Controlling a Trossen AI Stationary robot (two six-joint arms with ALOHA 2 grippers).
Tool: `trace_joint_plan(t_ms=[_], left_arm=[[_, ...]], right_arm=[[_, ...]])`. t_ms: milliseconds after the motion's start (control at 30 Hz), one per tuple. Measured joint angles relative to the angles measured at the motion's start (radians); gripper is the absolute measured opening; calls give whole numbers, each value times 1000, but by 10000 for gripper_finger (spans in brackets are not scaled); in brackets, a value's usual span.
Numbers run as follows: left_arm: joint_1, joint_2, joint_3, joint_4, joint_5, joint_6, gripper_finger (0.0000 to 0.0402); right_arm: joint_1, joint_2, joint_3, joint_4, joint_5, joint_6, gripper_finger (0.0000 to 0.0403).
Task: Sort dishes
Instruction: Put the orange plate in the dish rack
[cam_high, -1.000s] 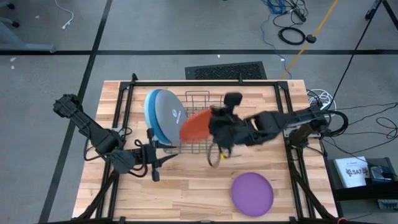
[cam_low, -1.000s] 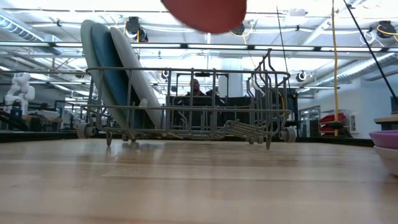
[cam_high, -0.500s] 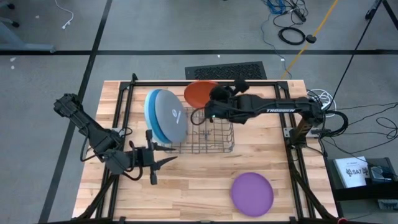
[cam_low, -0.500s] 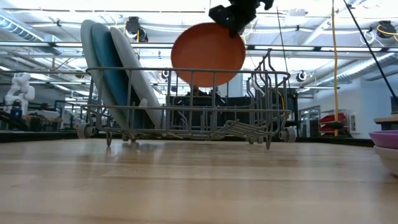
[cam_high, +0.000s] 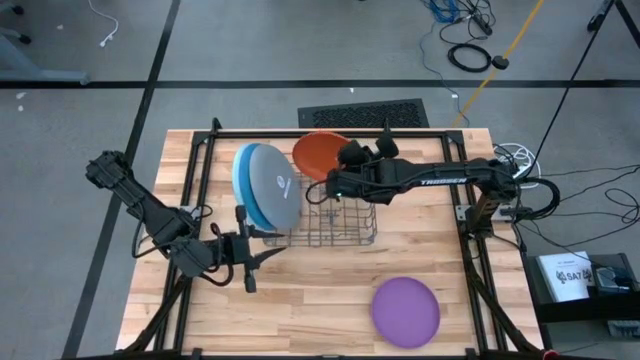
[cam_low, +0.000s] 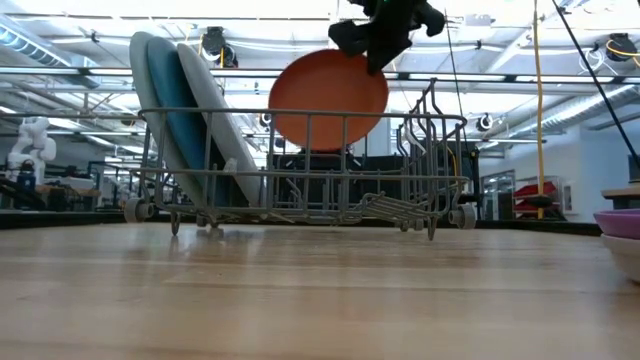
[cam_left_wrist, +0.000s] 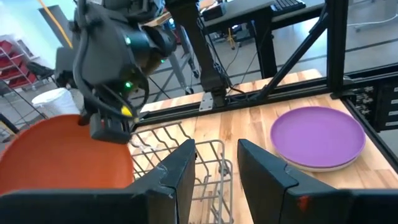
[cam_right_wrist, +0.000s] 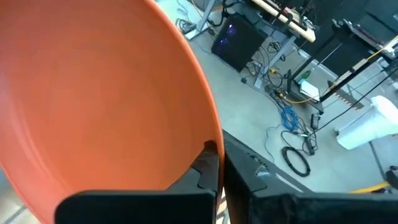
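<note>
My right gripper (cam_high: 338, 172) pinches the orange plate (cam_high: 318, 154) by its rim, the plate hanging on edge below it over the rack's (cam_high: 335, 215) far side. Across the rack, my left gripper (cam_high: 262, 247) waits, fingers parted and empty. Farther off lies the purple plate (cam_high: 405, 311).

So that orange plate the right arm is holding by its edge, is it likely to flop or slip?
Probably stiff: the orange plate keeps its round shape though the right gripper pinches only its rim. It looks light, since that edge grip carries it above the rack. Its surface looks smooth, so it could swivel or slip in the pinch.
</note>
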Motion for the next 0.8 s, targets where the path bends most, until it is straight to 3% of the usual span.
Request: trace_joint_plan(t_ms=[200, 400, 533, 700, 800], left_arm=[[11, 0, 0, 47, 0, -1, 120], [55, 10, 0, 215, 11, -27, 120], [148, 8, 1, 362, 12, -21, 121], [268, 8, 65, 178, 10, 72, 126], [327, 28, 107, 53, 23, 74, 151]], right_arm=[[28, 16, 0, -12, 13, -1, 0], [78, 7, 0, -14, 89, -57, 0], [134, 7, 0, -38, 154, -88, 2], [214, 4, 0, -73, 265, -109, 3], [249, 2, 8, -84, 271, -109, 4]])
